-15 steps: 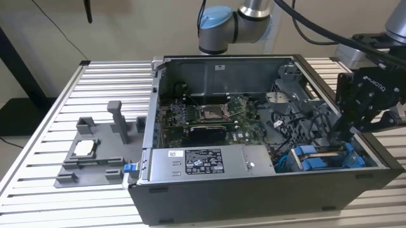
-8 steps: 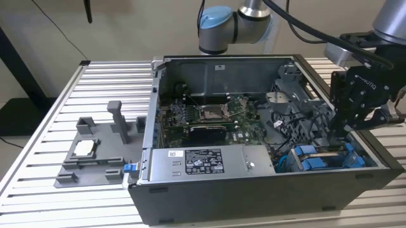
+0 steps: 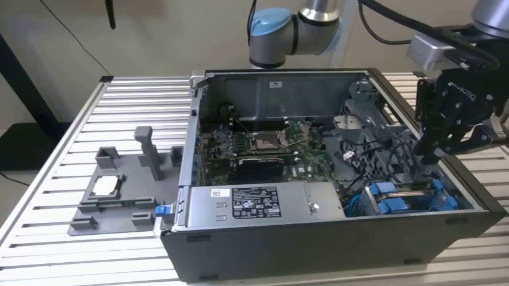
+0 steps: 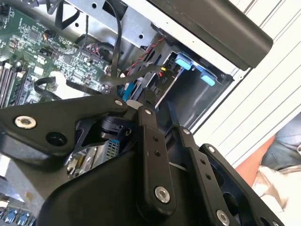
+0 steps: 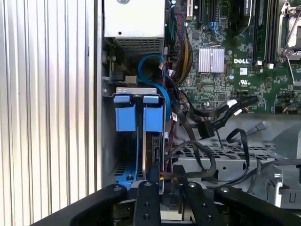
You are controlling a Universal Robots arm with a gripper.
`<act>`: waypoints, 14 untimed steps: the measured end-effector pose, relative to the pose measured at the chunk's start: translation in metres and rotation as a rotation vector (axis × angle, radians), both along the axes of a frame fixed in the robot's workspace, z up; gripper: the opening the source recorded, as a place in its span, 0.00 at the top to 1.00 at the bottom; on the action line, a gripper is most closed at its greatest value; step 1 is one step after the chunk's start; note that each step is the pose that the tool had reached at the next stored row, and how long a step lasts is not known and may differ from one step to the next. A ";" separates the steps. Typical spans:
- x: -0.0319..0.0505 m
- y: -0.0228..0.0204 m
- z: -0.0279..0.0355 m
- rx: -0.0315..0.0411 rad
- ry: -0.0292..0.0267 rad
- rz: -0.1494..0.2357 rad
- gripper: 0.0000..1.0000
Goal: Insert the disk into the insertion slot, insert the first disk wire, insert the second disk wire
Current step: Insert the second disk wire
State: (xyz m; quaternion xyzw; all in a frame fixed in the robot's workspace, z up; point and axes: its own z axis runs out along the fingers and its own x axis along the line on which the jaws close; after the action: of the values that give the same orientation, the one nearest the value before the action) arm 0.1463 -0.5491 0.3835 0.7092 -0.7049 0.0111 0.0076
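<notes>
Silver-grey hard disk in bright blue plastic frame (image 5: 153,117) already sits in grey metal insertion slot (image 5: 109,141) of black computer case (image 3: 318,250), just beside grey power-supply box (image 3: 247,205). Black gripper (image 5: 165,176) reaches down into case at slot's end. Disk lies straight ahead of fingers (image 5: 145,197), long axis running from them toward blue end tabs. Fingers drawn close, narrow gap, nothing held; beyond them dark wire plug (image 5: 165,189) with red-yellow leads. Plug's contact with disk: cannot tell.
</notes>
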 end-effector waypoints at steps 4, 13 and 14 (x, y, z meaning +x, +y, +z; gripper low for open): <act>-0.0027 0.0005 0.0062 -0.0001 -0.0045 0.000 0.73; -0.0076 0.0085 0.0081 0.0000 -0.0145 0.000 0.73; -0.0076 0.0085 0.0081 0.0000 -0.0145 0.000 0.73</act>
State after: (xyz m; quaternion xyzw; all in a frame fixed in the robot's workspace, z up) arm 0.1387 -0.5406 0.3916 0.7091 -0.7050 0.0163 0.0025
